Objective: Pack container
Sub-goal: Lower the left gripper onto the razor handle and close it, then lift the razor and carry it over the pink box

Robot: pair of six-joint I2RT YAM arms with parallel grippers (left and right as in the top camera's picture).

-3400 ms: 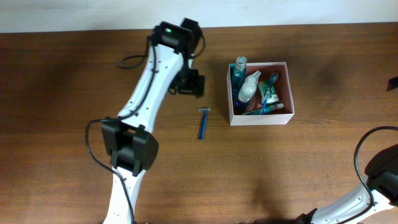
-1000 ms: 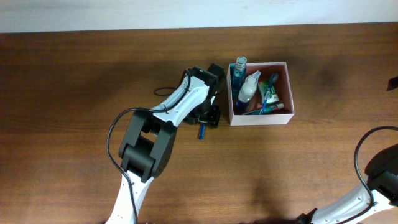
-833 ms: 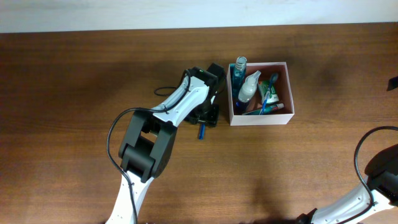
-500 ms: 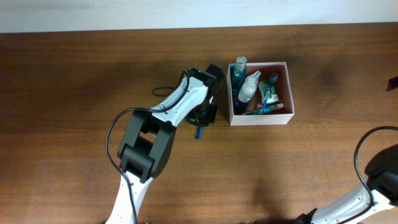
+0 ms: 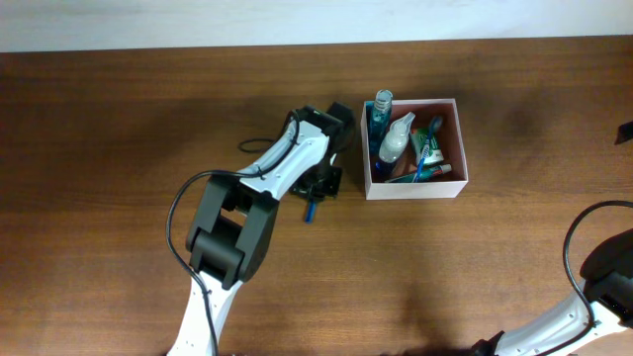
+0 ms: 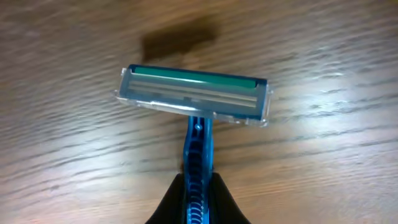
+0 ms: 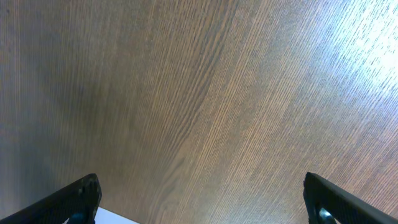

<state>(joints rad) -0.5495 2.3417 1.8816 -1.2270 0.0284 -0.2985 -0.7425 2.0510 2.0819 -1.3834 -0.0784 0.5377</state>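
Note:
The blue razor (image 6: 194, 96) fills the left wrist view, its clear head with a green strip pointing away from the camera and its ribbed handle running back between the black fingers (image 6: 174, 200). My left gripper (image 6: 198, 182) is shut on that handle just above the wood. In the overhead view the left gripper (image 5: 321, 183) sits just left of the container (image 5: 415, 189), and only the razor's handle end (image 5: 310, 210) sticks out below it. My right gripper (image 7: 205, 199) stands open over bare wood.
The container holds a blue bottle (image 5: 380, 107), a white spray bottle (image 5: 395, 138) and toothbrushes and tubes (image 5: 429, 148). The left arm (image 5: 223, 232) crosses the table's left middle. Part of the right arm (image 5: 598, 282) lies at the bottom right corner.
The left jaws have closed on the razor's handle. The razor's free end has shifted a little to the left. The right arm has not moved.

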